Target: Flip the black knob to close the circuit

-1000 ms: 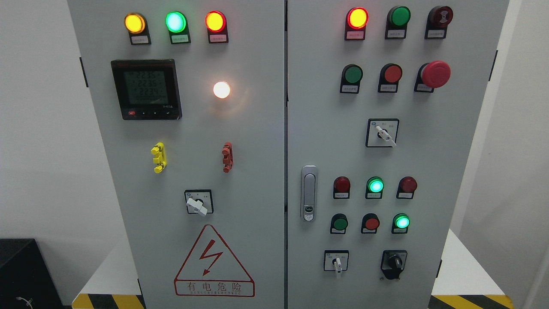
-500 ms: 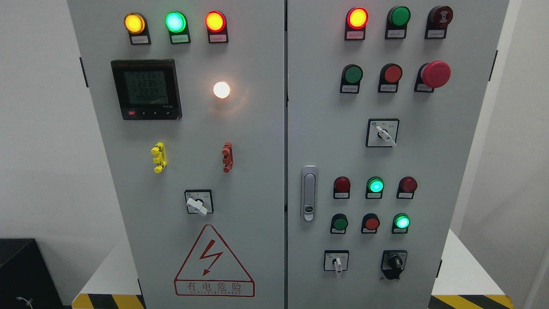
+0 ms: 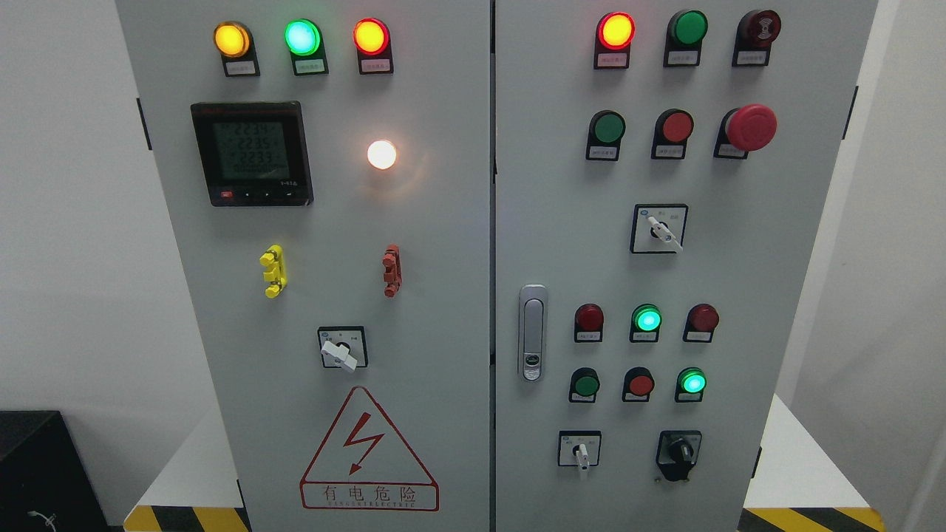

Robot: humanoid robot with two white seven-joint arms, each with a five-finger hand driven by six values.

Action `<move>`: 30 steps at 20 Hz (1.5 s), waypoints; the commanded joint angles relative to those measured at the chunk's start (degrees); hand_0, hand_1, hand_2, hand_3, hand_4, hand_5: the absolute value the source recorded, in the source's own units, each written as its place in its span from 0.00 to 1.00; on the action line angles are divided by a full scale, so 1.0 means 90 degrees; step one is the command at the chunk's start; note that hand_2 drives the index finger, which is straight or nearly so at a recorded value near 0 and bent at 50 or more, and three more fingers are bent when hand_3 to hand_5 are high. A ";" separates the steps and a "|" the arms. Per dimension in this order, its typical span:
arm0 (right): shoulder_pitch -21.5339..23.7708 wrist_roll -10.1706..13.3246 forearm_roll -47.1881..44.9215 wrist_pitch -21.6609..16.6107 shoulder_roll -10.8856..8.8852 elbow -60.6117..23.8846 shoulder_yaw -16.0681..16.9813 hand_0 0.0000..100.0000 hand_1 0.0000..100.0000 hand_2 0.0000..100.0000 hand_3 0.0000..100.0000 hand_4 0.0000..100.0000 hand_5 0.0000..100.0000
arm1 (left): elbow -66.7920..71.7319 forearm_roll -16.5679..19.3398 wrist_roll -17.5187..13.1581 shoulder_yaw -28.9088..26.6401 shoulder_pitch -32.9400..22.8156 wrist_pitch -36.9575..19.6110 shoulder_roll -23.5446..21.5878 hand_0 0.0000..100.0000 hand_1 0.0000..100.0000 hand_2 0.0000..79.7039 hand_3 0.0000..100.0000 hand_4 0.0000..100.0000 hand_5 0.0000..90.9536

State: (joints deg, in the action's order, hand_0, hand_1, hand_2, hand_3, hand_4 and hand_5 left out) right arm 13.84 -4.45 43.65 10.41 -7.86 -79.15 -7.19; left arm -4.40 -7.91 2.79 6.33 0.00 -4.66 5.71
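Note:
A grey electrical cabinet with two doors fills the head view. The black knob (image 3: 678,452) sits low on the right door (image 3: 739,295), at the bottom right of its controls, with its handle pointing downward. To its left is a white-handled selector switch (image 3: 581,451). Neither of my hands shows in the view.
The right door carries lit and unlit lamps, a red mushroom stop button (image 3: 750,127), a white selector (image 3: 661,230) and a door latch (image 3: 532,332). The left door (image 3: 222,310) has a meter (image 3: 251,154), a lit white lamp (image 3: 381,154), a selector (image 3: 341,349) and a red hazard triangle (image 3: 367,452).
Only the meter digits have flickered. The knob and switches have not moved and no hand has come into view.

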 commanded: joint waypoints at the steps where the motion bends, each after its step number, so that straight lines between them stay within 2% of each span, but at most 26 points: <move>1: -0.0316 -0.0228 0.0774 0.0258 0.0267 -0.2221 0.0388 0.00 0.00 0.88 1.00 0.85 0.85 | 0.0000 0.0000 0.0002 0.0000 -0.0137 0.0000 0.0000 0.12 0.56 0.00 0.00 0.00 0.00; 6: -0.0833 -0.0501 0.1428 0.0434 0.0609 -0.2319 0.0359 0.00 0.00 0.88 1.00 0.85 0.86 | 0.0000 0.0000 0.0002 0.0000 -0.0137 0.0000 0.0000 0.12 0.56 0.00 0.00 0.00 0.00; 13: -0.1361 -0.0667 0.1965 0.0883 0.0668 -0.2651 0.0213 0.00 0.00 0.88 1.00 0.86 0.86 | 0.0000 0.0000 0.0002 0.0000 -0.0137 0.0000 0.0000 0.12 0.56 0.00 0.00 0.00 0.00; 15: -0.1410 -0.0832 0.2336 0.1088 0.0716 -0.2749 0.0067 0.00 0.00 0.88 1.00 0.86 0.86 | 0.0000 0.0000 0.0002 0.0000 -0.0137 -0.0010 0.0000 0.12 0.56 0.00 0.00 0.00 0.00; 17: -0.1430 -0.0882 0.2609 0.1148 0.0911 -0.2807 0.0056 0.00 0.00 0.88 1.00 0.87 0.87 | 0.0000 0.0000 0.0002 0.0000 -0.0137 0.0000 0.0000 0.12 0.56 0.00 0.00 0.00 0.00; 20: -0.1449 -0.0902 0.3010 0.1235 0.1087 -0.2856 0.0056 0.00 0.00 0.88 1.00 0.87 0.87 | 0.0000 0.0000 0.0002 0.0000 -0.0137 0.0000 0.0000 0.12 0.56 0.00 0.00 0.00 0.00; 24: -0.1459 -0.1058 0.3548 0.1294 0.1517 -0.2983 0.0047 0.00 0.00 0.88 1.00 0.88 0.87 | 0.0000 0.0000 0.0002 0.0000 -0.0137 0.0000 0.0000 0.12 0.56 0.00 0.00 0.00 0.00; 26: -0.1546 -0.1068 0.3587 0.1294 0.1625 -0.2983 0.0076 0.00 0.00 0.88 1.00 0.88 0.88 | 0.0000 0.0000 0.0002 0.0000 -0.0137 0.0000 0.0000 0.12 0.56 0.00 0.00 0.00 0.00; 28: -0.1654 -0.1087 0.3685 0.1294 0.1635 -0.2964 0.0144 0.00 0.00 0.88 1.00 0.88 0.88 | 0.0000 0.0000 0.0002 0.0000 -0.0137 0.0000 0.0000 0.12 0.56 0.00 0.00 0.00 0.00; 30: -0.1820 -0.1214 0.3685 0.1314 0.1625 -0.2915 0.0290 0.00 0.00 0.88 1.00 0.88 0.88 | 0.0000 0.0000 0.0002 0.0000 -0.0127 0.0000 0.0000 0.12 0.56 0.00 0.00 0.00 0.00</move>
State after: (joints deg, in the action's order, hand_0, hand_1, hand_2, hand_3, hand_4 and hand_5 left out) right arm 0.05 -14.52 74.14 22.09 2.78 -102.96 -5.97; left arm -4.40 -7.91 2.79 6.33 0.00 -4.70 5.71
